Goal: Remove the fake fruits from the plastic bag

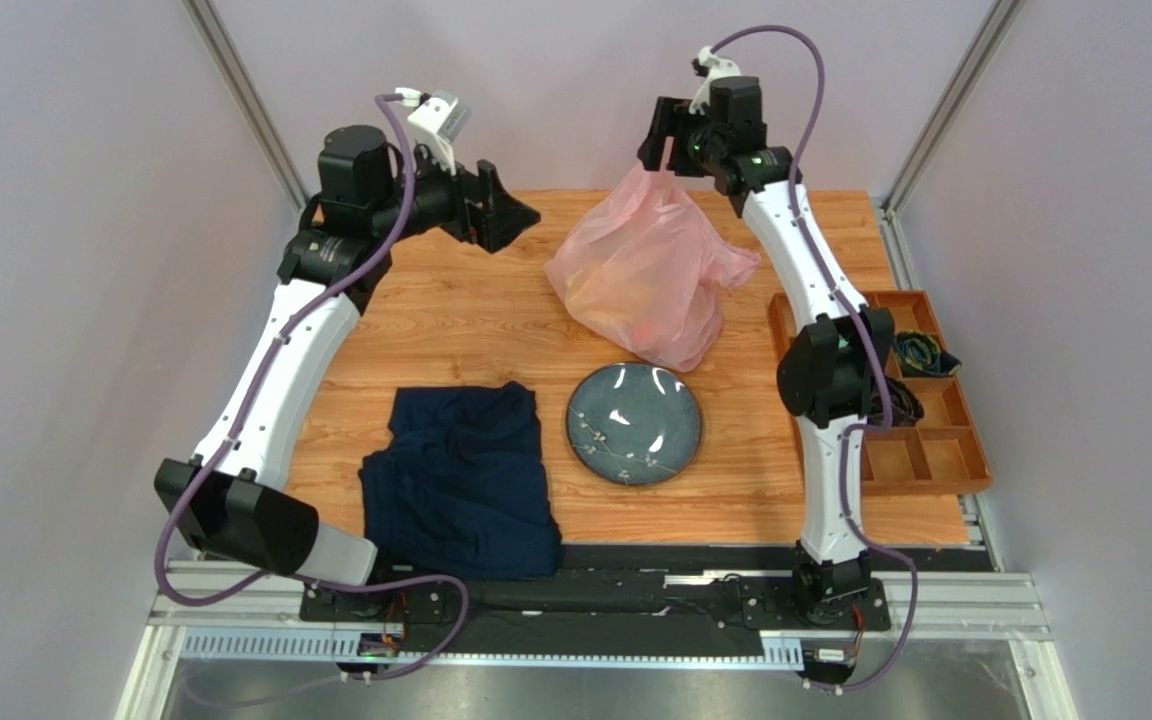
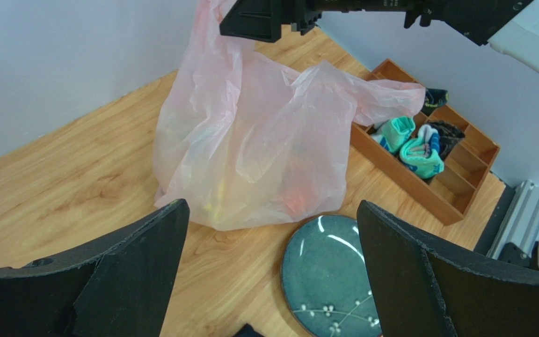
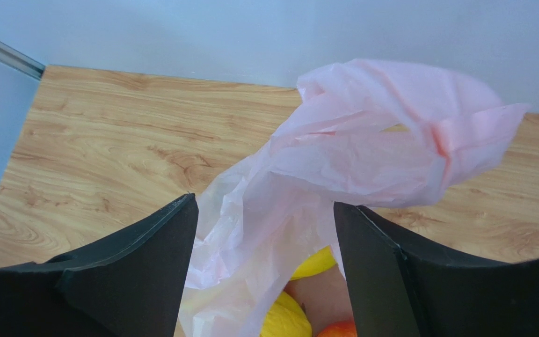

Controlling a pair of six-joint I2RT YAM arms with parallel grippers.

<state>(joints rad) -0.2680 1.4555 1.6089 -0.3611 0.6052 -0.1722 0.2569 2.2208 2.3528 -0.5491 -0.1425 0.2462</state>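
Observation:
The pink plastic bag (image 1: 642, 278) stands at the back middle of the table, its top drawn up to my right gripper (image 1: 672, 150). In the right wrist view that gripper (image 3: 264, 202) is open, its fingers wide apart with bag film (image 3: 364, 147) draped between them. Through the bag's mouth below I see fake fruits: a yellow piece (image 3: 286, 319), another yellow one (image 3: 314, 263) and an orange one (image 3: 335, 328). Through the film an orange-red fruit (image 2: 295, 200) shows faintly. My left gripper (image 1: 504, 210) hangs open and empty, left of the bag (image 2: 251, 140).
A dark teal plate (image 1: 633, 425) lies just in front of the bag. A navy folded cloth (image 1: 462, 480) sits at the front left. A wooden compartment tray (image 1: 920, 483) holding rolled socks (image 2: 420, 151) lines the right edge.

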